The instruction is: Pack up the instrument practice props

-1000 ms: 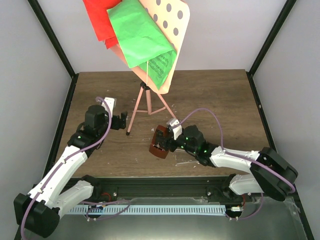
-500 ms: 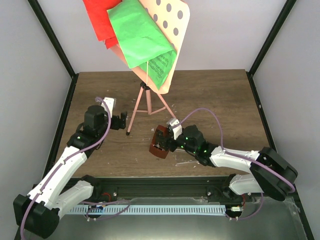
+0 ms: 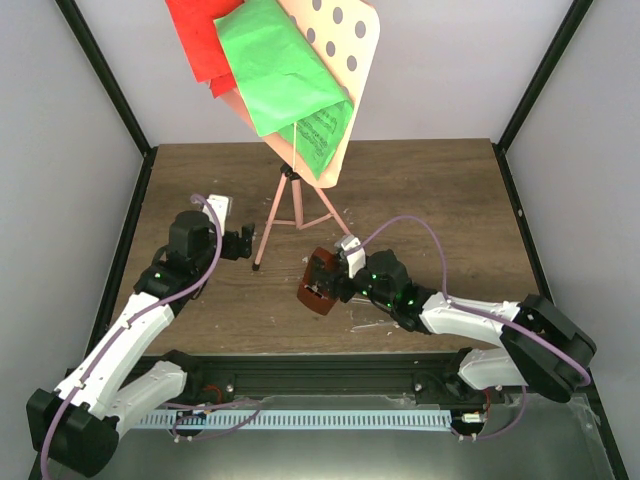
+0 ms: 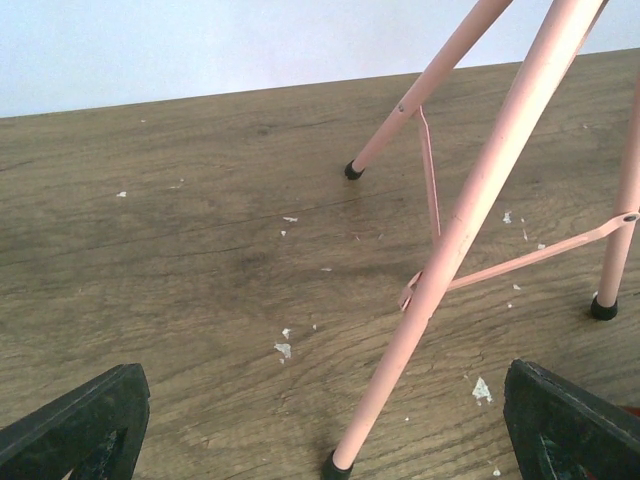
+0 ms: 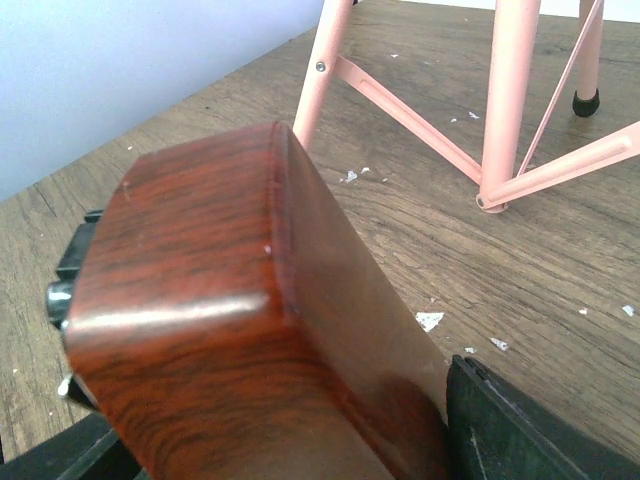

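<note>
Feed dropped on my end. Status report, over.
Right gripper shut on metronome, tilted. Left gripper open, empty, facing music stand leg. Green sheet, red sheet on stand desk, not yet packed.

One pink tripod music stand (image 3: 292, 190), two paper music sheets, one red sheet (image 3: 198, 40) and one green sheet (image 3: 275, 70), one reddish-brown wood-grain metronome (image 3: 318, 283), and two white robot arms, left arm (image 3: 130, 330) and right arm (image 3: 470, 318).

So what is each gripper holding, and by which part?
The right gripper clamps the reddish-brown wood-grain pyramid metronome across its opposite sides; the left gripper is open, holding nothing.
</note>
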You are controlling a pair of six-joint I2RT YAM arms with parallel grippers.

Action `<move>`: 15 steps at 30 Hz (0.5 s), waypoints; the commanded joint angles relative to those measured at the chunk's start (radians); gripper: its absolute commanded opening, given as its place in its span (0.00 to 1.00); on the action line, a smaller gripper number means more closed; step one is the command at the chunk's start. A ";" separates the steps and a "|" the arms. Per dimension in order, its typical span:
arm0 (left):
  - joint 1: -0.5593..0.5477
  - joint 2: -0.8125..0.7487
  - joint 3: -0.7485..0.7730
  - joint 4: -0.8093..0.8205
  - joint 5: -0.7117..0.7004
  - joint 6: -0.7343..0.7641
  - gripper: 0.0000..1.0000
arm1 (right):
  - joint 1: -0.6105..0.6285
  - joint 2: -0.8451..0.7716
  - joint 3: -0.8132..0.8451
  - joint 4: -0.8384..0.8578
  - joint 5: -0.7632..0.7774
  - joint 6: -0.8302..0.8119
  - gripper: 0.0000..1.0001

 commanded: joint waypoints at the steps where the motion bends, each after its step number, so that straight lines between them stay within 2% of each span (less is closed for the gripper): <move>1: -0.006 -0.013 0.021 0.001 0.003 -0.003 0.97 | 0.002 -0.020 0.002 0.024 0.025 0.015 0.67; 15: -0.007 -0.012 0.020 0.001 0.003 -0.003 0.97 | 0.003 0.021 0.055 -0.031 0.062 0.049 0.68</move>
